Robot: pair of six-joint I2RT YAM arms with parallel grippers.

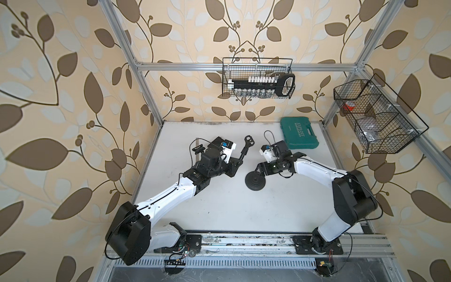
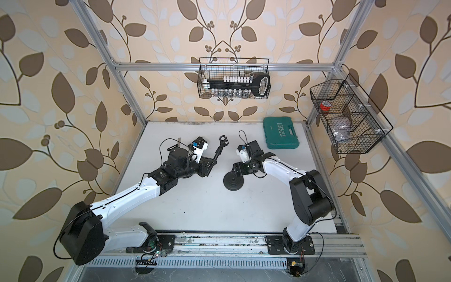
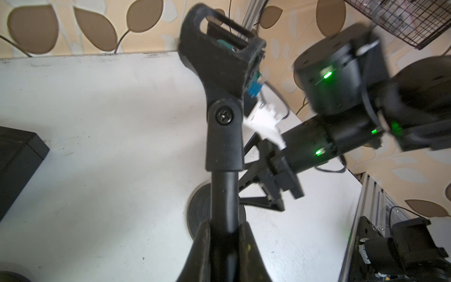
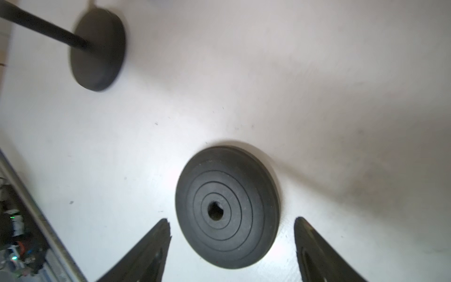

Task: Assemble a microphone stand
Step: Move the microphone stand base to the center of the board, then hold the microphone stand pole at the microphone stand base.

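two arms work over one white table (image 1: 219,207). the left gripper (image 3: 224,254) is clamped tight on one black pole (image 3: 223,195), both fingers pressed against its shaft, and the pole carries one black clip (image 3: 214,56) at its upper end, joined by one cross-head screw. in both top views the pole (image 1: 244,149) leans up and away from the left gripper (image 1: 240,159) over the middle of the table, clip (image 1: 249,140) uppermost, clear of the surface. the right gripper (image 4: 231,221) stands wide apart and holds nothing; its two fingertips (image 4: 163,227) sit on either side of one round black base (image 4: 227,207), which lies flat on the table with ridged rings and one centre hole facing up, a gap showing on each side. in a top view the base (image 2: 233,180) lies near the table's middle, just beside the right gripper (image 2: 235,171) and well apart from the pole. the right wrist view shows a second disc (image 4: 97,51) farther off on the table, with one thin dark rod (image 4: 36,23) reaching across to it; whether they touch cannot be told through the blur. one green case (image 1: 299,134) lies shut at the far right of the table. two wire baskets hang on the frame: the rear basket (image 1: 257,78) holds one black rack of sockets, and the side basket (image 1: 375,117), with three compartments, holds small items too faint to name.
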